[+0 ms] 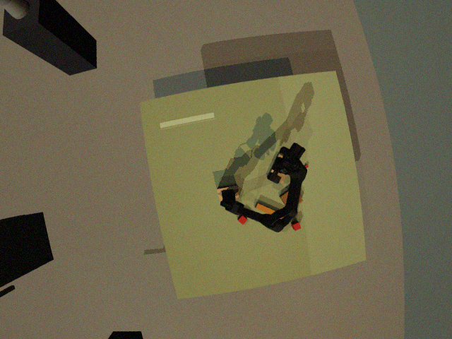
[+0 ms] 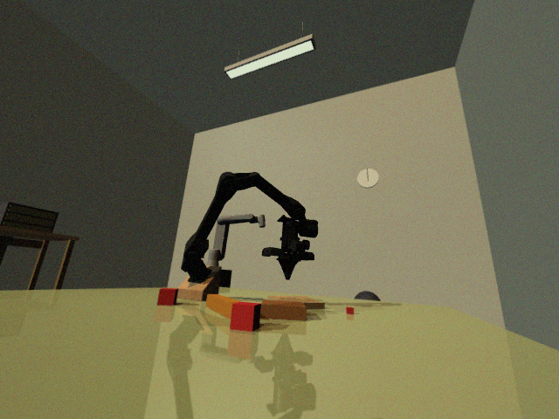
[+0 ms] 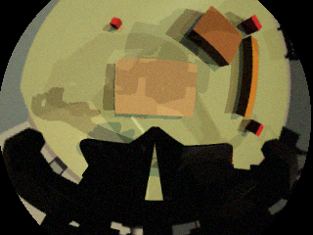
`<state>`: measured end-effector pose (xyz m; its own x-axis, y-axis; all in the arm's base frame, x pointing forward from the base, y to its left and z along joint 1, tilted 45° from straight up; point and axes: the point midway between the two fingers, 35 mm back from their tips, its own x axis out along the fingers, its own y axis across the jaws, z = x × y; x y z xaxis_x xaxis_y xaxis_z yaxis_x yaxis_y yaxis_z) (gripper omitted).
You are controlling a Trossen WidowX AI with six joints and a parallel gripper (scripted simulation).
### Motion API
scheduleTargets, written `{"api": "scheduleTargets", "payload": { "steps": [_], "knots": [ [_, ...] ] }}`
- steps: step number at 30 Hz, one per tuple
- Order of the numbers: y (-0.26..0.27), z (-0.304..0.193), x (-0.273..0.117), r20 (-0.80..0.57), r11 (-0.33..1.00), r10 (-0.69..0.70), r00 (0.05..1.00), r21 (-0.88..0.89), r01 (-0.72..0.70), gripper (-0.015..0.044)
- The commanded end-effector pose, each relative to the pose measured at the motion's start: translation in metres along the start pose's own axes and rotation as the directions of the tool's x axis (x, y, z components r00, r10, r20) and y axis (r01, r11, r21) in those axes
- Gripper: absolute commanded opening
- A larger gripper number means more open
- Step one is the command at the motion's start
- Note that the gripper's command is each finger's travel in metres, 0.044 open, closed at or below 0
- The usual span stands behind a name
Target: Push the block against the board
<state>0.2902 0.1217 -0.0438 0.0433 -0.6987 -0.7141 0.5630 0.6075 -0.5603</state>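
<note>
The board (image 3: 156, 88) (image 2: 284, 298) is a light tan rectangle lying flat ahead of the fingertips in the wrist view; in the top view the hand hides most of it. The square block (image 3: 217, 36) (image 2: 283, 311) (image 1: 285, 197) is brown and lies flat, beyond the board's upper right corner in the wrist view. It is turned at an angle to the board, with a gap between them. My gripper (image 3: 155, 129) (image 2: 287, 277) is shut and empty, pointing down above the table, apart from board and block. In the top view its fingertips are hidden.
An orange bar (image 1: 264, 208) (image 3: 253, 78) (image 2: 218, 304) lies close to the block; I cannot tell whether they touch. Three red cubes lie around: one (image 1: 242, 219) (image 2: 167, 296), another (image 1: 296, 226) (image 2: 244, 316) and a third (image 1: 306, 166) (image 2: 349, 310) (image 3: 115, 23).
</note>
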Motion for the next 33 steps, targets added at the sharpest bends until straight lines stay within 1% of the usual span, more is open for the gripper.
{"api": "scheduleTargets", "payload": {
  "steps": [1, 33],
  "knots": [
    [0.001, 0.002, -0.002, 0.004, 1.000, 0.005, 1.000, -0.001, -0.005, 0.0000],
    [0.000, -0.048, -0.002, 0.002, 1.000, 0.006, 1.000, -0.002, -0.006, 0.0000]
  ]
}}
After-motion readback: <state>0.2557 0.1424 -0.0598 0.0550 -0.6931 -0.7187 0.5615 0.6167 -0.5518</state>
